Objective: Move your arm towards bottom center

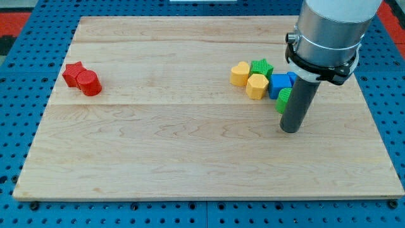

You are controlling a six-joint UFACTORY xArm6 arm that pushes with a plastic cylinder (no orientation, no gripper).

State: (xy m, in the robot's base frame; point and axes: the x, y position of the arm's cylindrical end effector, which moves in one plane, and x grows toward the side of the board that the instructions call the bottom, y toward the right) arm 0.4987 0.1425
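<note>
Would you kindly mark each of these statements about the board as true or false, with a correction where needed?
1. My tip rests at the view's right, just below the mixed cluster of blocks. True.
2. The red star lies at the view's right. False: it lies at the view's left, touching the red cylinder.
3. The green star sits next to the yellow heart. True.
4. The blue block stands alone at the board's bottom edge. False: it sits within the cluster, beside the yellow block.
</note>
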